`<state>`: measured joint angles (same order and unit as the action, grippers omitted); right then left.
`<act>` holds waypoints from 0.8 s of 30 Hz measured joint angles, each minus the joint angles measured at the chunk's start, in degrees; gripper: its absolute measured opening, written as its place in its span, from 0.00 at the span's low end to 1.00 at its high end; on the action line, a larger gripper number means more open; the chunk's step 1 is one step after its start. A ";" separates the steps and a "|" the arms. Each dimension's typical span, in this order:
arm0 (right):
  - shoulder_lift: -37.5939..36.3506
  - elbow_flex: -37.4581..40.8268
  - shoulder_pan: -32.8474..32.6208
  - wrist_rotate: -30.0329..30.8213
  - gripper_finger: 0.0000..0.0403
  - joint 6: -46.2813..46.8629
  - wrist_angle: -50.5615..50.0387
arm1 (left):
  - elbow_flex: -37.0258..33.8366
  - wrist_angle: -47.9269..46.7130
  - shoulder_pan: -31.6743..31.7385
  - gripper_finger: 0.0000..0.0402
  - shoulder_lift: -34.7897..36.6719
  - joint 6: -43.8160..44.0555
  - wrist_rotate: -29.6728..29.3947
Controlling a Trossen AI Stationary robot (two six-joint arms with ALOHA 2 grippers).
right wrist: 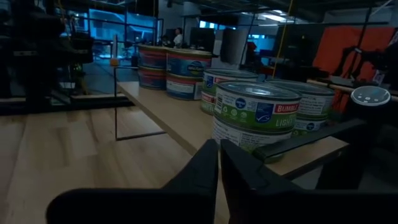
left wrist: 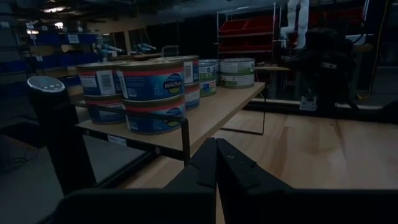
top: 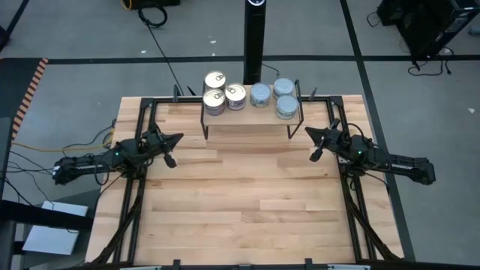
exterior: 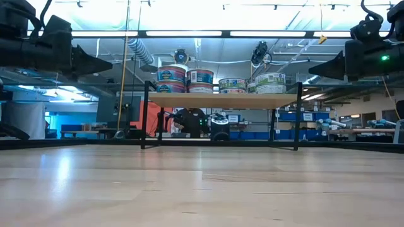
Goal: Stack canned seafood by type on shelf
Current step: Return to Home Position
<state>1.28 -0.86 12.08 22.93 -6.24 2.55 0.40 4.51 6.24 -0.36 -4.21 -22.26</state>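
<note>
The shelf (top: 251,126), a light-wood plank on thin black legs, stands at the middle of the table's far edge. On it, the canned seafood sits in two groups. Gold-topped tins with red and blue labels (top: 215,97) (left wrist: 152,84) are on the left. Blue-grey-topped tins with green labels (top: 285,105) (right wrist: 256,112) are on the right. Some tins rest stacked on others. My left gripper (top: 178,139) (left wrist: 216,142) hovers level at the table's left, shut and holding nothing. My right gripper (top: 309,133) (right wrist: 219,143) hovers level at the right, fingers together, holding nothing. Both point toward the shelf.
A black upright post (top: 255,37) stands just behind the shelf. Black frame rails (top: 142,150) run along the table's left and right sides under the arms. The wooden tabletop (top: 247,195) in front of the shelf is bare planking.
</note>
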 joint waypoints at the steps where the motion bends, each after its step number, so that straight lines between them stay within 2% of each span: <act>1: 0.00 0.00 0.00 -0.03 0.08 0.05 0.00 | 0.00 0.00 0.00 0.01 0.00 0.00 0.00; 24: 0.00 -0.02 -0.02 -0.08 0.08 0.07 0.00 | 0.00 0.26 0.00 0.01 0.00 -0.02 0.00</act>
<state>1.28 -0.89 12.05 22.85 -6.17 2.55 0.40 4.78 6.24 -0.36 -4.23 -22.26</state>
